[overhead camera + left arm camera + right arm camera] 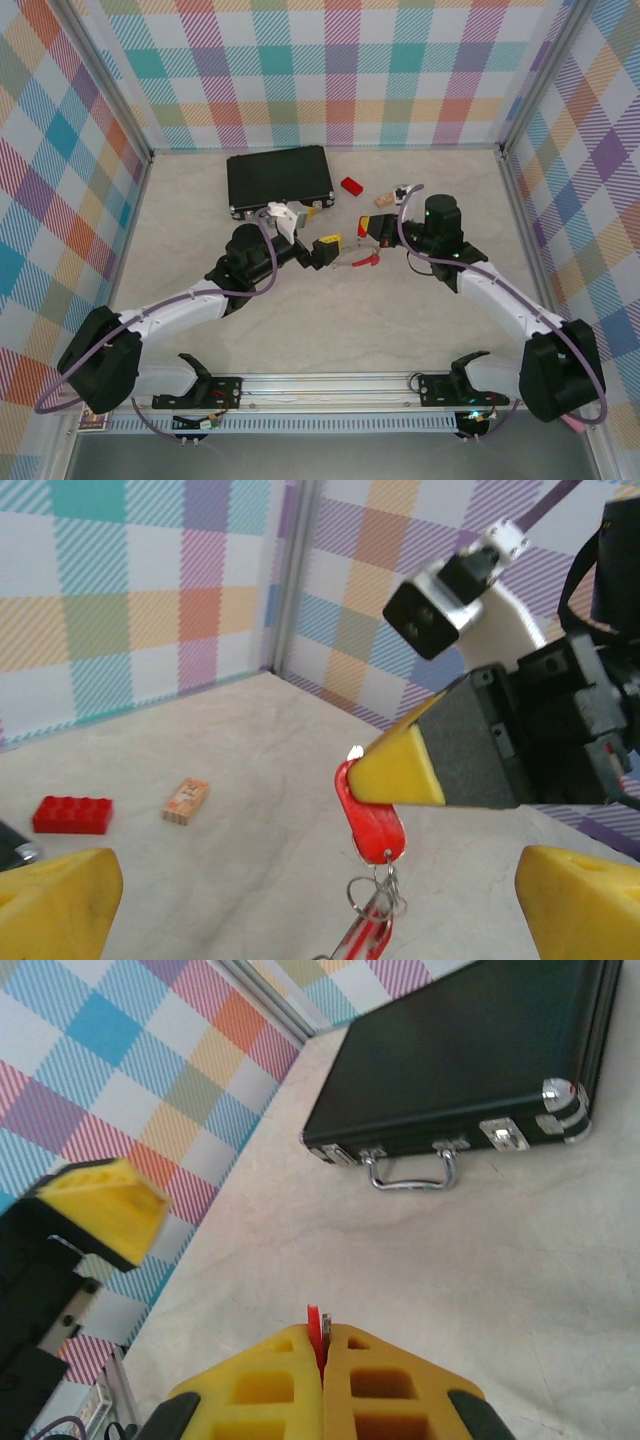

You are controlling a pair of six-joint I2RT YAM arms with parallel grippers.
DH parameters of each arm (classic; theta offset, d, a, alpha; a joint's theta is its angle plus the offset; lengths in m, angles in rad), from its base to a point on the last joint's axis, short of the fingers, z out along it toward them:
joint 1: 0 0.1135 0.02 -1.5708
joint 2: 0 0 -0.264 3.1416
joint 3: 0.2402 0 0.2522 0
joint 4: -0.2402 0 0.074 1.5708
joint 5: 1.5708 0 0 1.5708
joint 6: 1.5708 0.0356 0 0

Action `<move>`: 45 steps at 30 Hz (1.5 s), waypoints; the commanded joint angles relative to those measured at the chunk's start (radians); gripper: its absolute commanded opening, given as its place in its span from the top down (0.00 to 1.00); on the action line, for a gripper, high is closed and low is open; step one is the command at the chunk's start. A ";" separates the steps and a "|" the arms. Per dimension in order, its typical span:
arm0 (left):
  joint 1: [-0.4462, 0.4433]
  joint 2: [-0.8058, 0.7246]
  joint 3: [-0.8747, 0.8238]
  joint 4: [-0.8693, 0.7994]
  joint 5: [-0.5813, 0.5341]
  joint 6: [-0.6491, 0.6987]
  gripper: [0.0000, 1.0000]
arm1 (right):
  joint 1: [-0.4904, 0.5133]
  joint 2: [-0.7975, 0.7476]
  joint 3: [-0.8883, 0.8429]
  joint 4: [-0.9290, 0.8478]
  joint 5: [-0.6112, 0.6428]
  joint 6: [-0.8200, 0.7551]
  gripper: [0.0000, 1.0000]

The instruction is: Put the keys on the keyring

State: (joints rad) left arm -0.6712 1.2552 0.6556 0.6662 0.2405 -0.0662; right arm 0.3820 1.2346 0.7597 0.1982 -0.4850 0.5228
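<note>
One tan block (186, 800), print unreadable; right gripper (323, 1345) pinches red key (372, 820).

Block (351, 186) right of case (279, 178), keys (368, 261) before both.

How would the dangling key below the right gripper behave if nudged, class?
Likely swings freely: the dangling key hangs by small rings from the red head pinched in the right gripper. Probably light, being thin and small.
</note>
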 commanded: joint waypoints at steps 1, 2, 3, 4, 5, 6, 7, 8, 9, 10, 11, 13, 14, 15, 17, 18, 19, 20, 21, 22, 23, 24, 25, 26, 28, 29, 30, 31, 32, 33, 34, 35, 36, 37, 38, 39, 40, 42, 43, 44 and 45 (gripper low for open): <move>0.011 -0.057 -0.027 -0.017 -0.064 0.004 0.00 | 0.014 0.049 0.050 0.054 0.008 -0.014 1.00; 0.011 -0.068 -0.035 -0.017 -0.065 0.005 0.00 | 0.015 0.071 0.056 0.059 0.012 -0.012 1.00; 0.012 -0.075 -0.041 -0.017 -0.066 0.006 0.00 | 0.015 0.091 0.065 0.061 0.018 -0.012 1.00; 0.013 -0.083 -0.047 -0.018 -0.066 0.006 0.00 | 0.016 0.117 0.076 0.061 0.025 -0.017 1.00; 0.013 -0.089 -0.052 -0.019 -0.067 0.006 0.00 | 0.015 0.144 0.088 0.059 0.034 -0.022 1.00; 0.013 -0.093 -0.057 -0.019 -0.067 0.006 0.00 | 0.015 0.170 0.103 0.057 0.041 -0.028 1.00; 0.014 -0.097 -0.061 -0.018 -0.068 0.008 0.00 | 0.014 0.192 0.117 0.056 0.044 -0.035 1.00; 0.015 -0.101 -0.064 -0.020 -0.069 0.008 0.00 | 0.015 0.219 0.138 0.053 0.051 -0.042 1.00; 0.015 -0.107 -0.068 -0.020 -0.070 0.008 0.00 | 0.012 0.248 0.160 0.046 0.055 -0.050 1.00; 0.015 -0.111 -0.071 -0.020 -0.070 0.010 0.00 | 0.010 0.271 0.176 0.043 0.059 -0.055 1.00; 0.016 -0.115 -0.074 -0.021 -0.073 0.009 0.00 | 0.008 0.295 0.199 0.038 0.065 -0.064 1.00; 0.017 -0.122 -0.077 -0.027 -0.073 0.012 0.00 | -0.002 0.338 0.232 0.037 0.079 -0.078 1.00; 0.018 -0.126 -0.076 -0.030 -0.073 0.014 0.00 | -0.008 0.359 0.250 0.036 0.084 -0.085 1.00; 0.018 -0.126 -0.077 -0.033 -0.074 0.016 0.00 | -0.013 0.377 0.265 0.033 0.088 -0.089 1.00; 0.019 -0.126 -0.076 -0.034 -0.074 0.016 0.00 | -0.028 0.424 0.298 0.033 0.085 -0.089 1.00; 0.019 -0.126 -0.076 -0.034 -0.071 0.015 0.00 | -0.033 0.446 0.310 0.035 0.083 -0.090 1.00; 0.021 -0.125 -0.076 -0.035 -0.072 0.015 0.00 | -0.039 0.472 0.324 0.032 0.083 -0.092 1.00; 0.022 -0.123 -0.075 -0.036 -0.069 0.015 0.00 | -0.045 0.494 0.337 0.033 0.082 -0.095 1.00; 0.021 -0.123 -0.075 -0.036 -0.067 0.015 0.00 | -0.050 0.510 0.345 0.033 0.083 -0.094 1.00; 0.021 -0.123 -0.073 -0.036 -0.066 0.015 0.00 | -0.057 0.530 0.350 0.038 0.083 -0.089 1.00; 0.021 -0.122 -0.072 -0.040 -0.066 0.014 0.00 | -0.066 0.544 0.352 0.049 0.083 -0.086 1.00; 0.021 -0.122 -0.070 -0.042 -0.063 0.013 0.00 | -0.071 0.557 0.354 0.054 0.082 -0.084 1.00; 0.021 -0.122 -0.070 -0.043 -0.062 0.011 0.00 | -0.079 0.570 0.360 0.055 0.084 -0.085 1.00; 0.021 -0.120 -0.070 -0.041 -0.061 0.011 0.00 | -0.085 0.582 0.366 0.055 0.083 -0.085 1.00; 0.021 -0.116 -0.068 -0.042 -0.060 0.011 0.00 | -0.094 0.601 0.375 0.055 0.082 -0.086 1.00; 0.021 -0.114 -0.067 -0.041 -0.058 0.010 0.00 | -0.097 0.610 0.382 0.054 0.083 -0.088 1.00; 0.021 -0.112 -0.066 -0.039 -0.057 0.008 0.00 | -0.100 0.622 0.391 0.048 0.082 -0.092 1.00; 0.021 -0.111 -0.066 -0.039 -0.056 0.008 0.00 | -0.101 0.633 0.401 0.043 0.080 -0.095 1.00; 0.021 -0.110 -0.066 -0.038 -0.055 0.007 0.00 | -0.102 0.645 0.412 0.037 0.080 -0.099 1.00; 0.021 -0.107 -0.067 -0.038 -0.055 0.007 0.00 | -0.103 0.658 0.420 0.036 0.081 -0.099 1.00; 0.022 -0.107 -0.067 -0.037 -0.056 0.008 0.00 | -0.104 0.669 0.431 0.036 0.079 -0.101 1.00; 0.021 -0.105 -0.068 -0.038 -0.056 0.007 0.00 | -0.106 0.682 0.441 0.032 0.080 -0.101 1.00; 0.022 -0.105 -0.068 -0.037 -0.056 0.005 0.00 | -0.107 0.698 0.455 0.026 0.082 -0.101 1.00; 0.022 -0.104 -0.069 -0.037 -0.055 0.005 0.00 | -0.111 0.711 0.467 0.023 0.084 -0.100 1.00; 0.022 -0.102 -0.070 -0.036 -0.052 0.006 0.00 | -0.114 0.728 0.475 0.023 0.087 -0.097 1.00; 0.022 -0.103 -0.071 -0.038 -0.052 0.004 0.00 | -0.118 0.741 0.485 0.023 0.090 -0.093 1.00; 0.022 -0.102 -0.071 -0.037 -0.052 0.003 0.00 | -0.120 0.754 0.493 0.020 0.091 -0.093 1.00; 0.022 -0.103 -0.076 -0.038 -0.052 0.002 0.00 | -0.123 0.783 0.512 0.014 0.094 -0.087 0.99; 0.022 -0.105 -0.077 -0.038 -0.052 0.001 0.00 | -0.123 0.794 0.517 0.016 0.094 -0.084 0.98; 0.022 -0.105 -0.078 -0.039 -0.053 0.000 0.00 | -0.123 0.805 0.524 0.015 0.093 -0.080 0.97; 0.022 -0.107 -0.077 -0.039 -0.053 0.000 0.00 | -0.123 0.817 0.530 0.013 0.099 -0.078 0.96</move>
State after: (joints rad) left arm -0.6575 1.1507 0.5888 0.6262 0.1741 -0.0631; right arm 0.2676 2.0224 1.2537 0.2161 -0.3920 0.4442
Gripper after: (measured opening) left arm 0.997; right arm 0.047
